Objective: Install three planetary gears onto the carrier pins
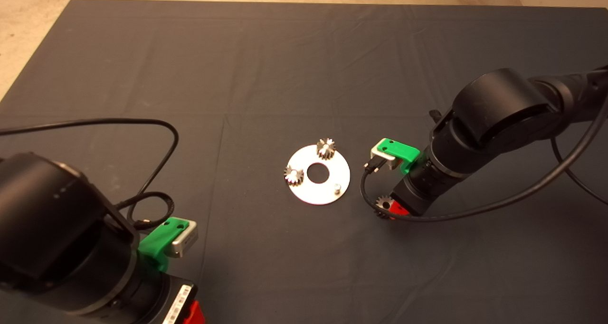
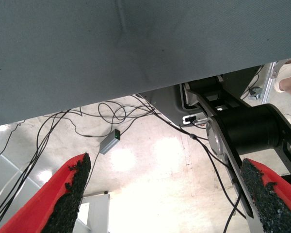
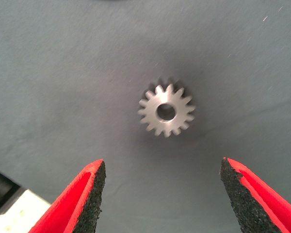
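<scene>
Disc (image 1: 327,191) at mat centre carrying two seated gears, near-right pin (image 1: 337,188) bare; right claw (image 3: 162,194), fingers wide, poised directly over the third gear (image 3: 166,112) lying flat right of the disc; left claw (image 2: 160,194) parked near-left, wide

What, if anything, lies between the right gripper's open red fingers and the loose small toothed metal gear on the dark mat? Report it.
Nothing visible. The right gripper is open just above the small toothed metal gear, which lies flat on the dark mat, apart from both fingers. Only bare mat shows around it.
</scene>
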Robot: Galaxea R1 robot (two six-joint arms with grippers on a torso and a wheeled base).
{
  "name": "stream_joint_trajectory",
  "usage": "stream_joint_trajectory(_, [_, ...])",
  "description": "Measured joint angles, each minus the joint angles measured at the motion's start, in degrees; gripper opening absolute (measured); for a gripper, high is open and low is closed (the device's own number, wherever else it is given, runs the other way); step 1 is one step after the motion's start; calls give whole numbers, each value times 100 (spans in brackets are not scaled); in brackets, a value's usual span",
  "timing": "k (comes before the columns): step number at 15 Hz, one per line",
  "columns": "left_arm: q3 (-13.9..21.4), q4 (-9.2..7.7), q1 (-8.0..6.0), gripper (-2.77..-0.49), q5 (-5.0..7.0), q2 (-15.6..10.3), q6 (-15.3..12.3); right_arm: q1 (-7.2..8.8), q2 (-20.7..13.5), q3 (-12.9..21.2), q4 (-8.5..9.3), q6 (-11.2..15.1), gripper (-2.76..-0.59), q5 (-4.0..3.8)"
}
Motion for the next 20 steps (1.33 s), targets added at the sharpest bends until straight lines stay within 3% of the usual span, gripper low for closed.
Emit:
stream_joint_trajectory(5, [0, -1, 0, -107, 0, 0, 0, -97, -2, -30, -135, -322, -162, 0])
stream_joint_trajectory(8, [0, -1, 0, -107, 0, 0, 0, -195, -16, -41, -236, -631, -162, 2])
stream_joint_trajectory(15, [0, -1, 0, -107, 0, -12, 5, -215, -36, -52, -446, -1437, -162, 2])
stream_joint_trajectory(20, [0, -9, 0, -107, 2, -11, 107, -346, -121, -52, -606, -1774, -162, -4])
